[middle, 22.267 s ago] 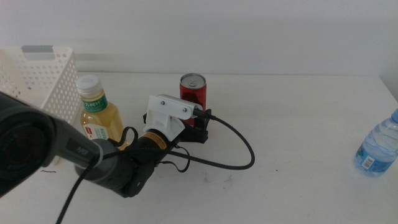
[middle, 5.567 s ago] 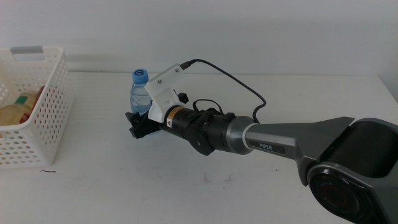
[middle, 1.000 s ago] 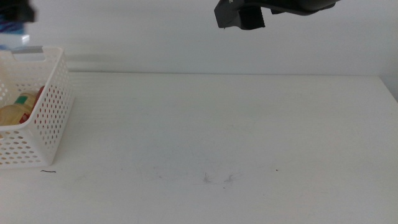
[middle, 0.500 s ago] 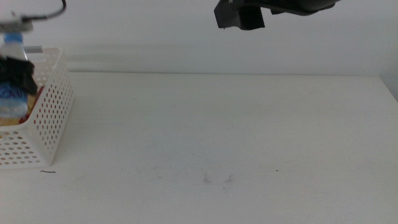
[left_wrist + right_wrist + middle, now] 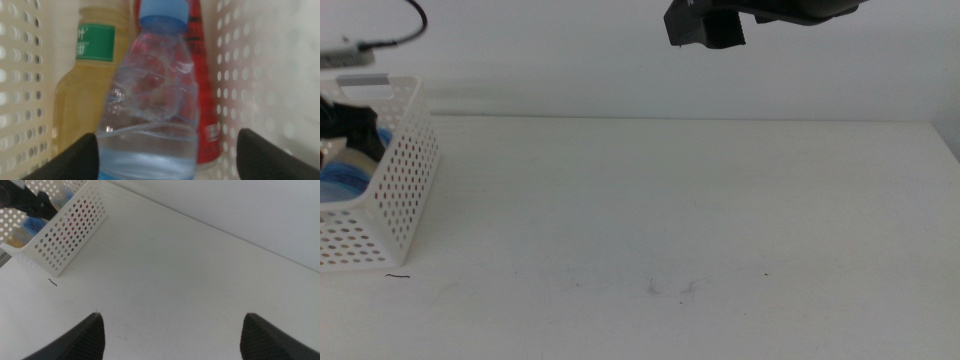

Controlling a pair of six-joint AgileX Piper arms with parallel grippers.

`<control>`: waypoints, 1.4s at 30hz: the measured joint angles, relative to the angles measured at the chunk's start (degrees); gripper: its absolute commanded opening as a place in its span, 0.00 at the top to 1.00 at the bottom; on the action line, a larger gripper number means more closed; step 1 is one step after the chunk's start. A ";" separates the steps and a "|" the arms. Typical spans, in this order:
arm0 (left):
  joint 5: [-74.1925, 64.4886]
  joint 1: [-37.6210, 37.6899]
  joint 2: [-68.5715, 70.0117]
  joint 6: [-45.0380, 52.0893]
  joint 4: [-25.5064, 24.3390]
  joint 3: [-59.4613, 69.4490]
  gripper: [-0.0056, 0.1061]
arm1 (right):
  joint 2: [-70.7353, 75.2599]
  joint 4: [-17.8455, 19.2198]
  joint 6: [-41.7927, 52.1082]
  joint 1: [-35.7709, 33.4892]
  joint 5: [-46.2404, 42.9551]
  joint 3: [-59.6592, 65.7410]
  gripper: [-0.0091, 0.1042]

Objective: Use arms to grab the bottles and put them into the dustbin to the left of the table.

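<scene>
Inside the white dustbin at the desk's left edge, the left gripper has its jaws spread wide around the clear water bottle, which lies over the yellow-drink bottle and red can, while the right gripper hangs high above the desk, jaws released.

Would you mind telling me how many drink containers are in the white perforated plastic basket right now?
3: a clear water bottle with blue cap between the left gripper's jaws, a yellow-drink bottle and a slim red can behind it, all inside the white perforated basket.
</scene>
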State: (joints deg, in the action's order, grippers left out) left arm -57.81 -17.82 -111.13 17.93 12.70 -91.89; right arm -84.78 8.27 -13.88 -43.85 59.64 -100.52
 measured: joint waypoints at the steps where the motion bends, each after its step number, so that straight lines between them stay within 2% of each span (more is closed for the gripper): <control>1: -0.25 0.00 0.93 -0.33 0.00 -0.11 0.11 | 0.00 0.00 0.00 0.00 0.00 0.00 0.14; 6: -3.19 0.13 7.68 -1.85 0.44 -0.11 0.11 | 0.00 0.00 0.00 0.00 0.00 0.00 0.14; 11: -3.22 4.17 17.06 -4.50 -0.44 0.78 0.11 | 0.00 0.00 0.00 0.00 0.00 0.00 0.14; 20: 19.97 18.26 45.69 -1.90 1.19 22.21 0.11 | 0.00 0.00 0.00 0.00 0.00 0.00 0.14; 23: 23.82 21.46 53.40 -1.48 1.49 28.04 0.11 | 0.00 0.00 0.00 0.00 0.00 0.00 0.14; 31: 20.71 22.08 60.43 -2.09 4.18 31.77 0.11 | 0.00 0.00 0.00 0.00 0.00 0.00 0.14; 42: 20.09 22.29 61.16 -2.30 5.50 31.90 0.11 | 0.00 0.00 0.00 0.00 0.00 0.00 0.14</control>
State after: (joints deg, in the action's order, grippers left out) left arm -37.73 4.47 -49.97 15.64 18.20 -59.99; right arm -84.78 8.27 -13.88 -43.85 59.64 -100.52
